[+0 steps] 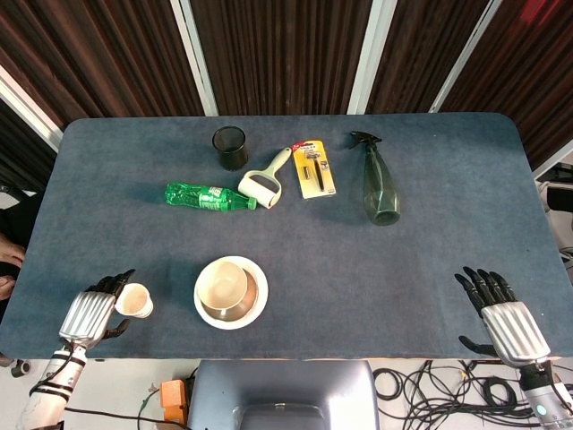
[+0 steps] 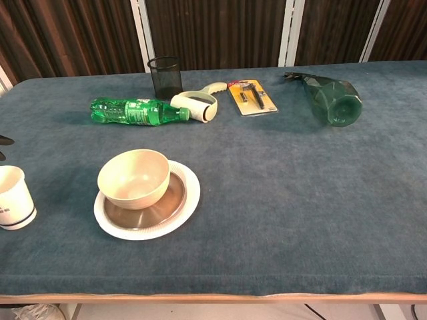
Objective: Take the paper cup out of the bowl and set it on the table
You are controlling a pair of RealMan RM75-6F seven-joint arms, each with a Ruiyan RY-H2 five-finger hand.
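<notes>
Left hand [image 1: 92, 312], lower left of the head view: fingers curled around the paper cup [image 1: 136, 301], which stands upright on the table [image 1: 376, 269], mouth up. Whether the fingers actually press the cup wall or merely sit against it is not clear from above. The chest view shows the same cup [image 2: 13, 197] at its left edge, base on the cloth, with only dark fingertips visible at the frame edge.

Right hand [image 1: 501, 313], lower right of the head view: fingers extended and apart, holding nothing; the chest view does not show it.

The bowl [image 1: 224, 287] sits just right of the cup, tilted on a metal dish inside a white plate [image 1: 255, 313]; the chest view [image 2: 133, 178] confirms the tilt.

Upper frame: green bottle [image 1: 210, 197] lying flat, lint roller [image 1: 264, 184], black mesh holder [image 1: 230, 148], yellow blister pack [image 1: 314, 168], spray bottle [image 1: 380, 184] lying down.
</notes>
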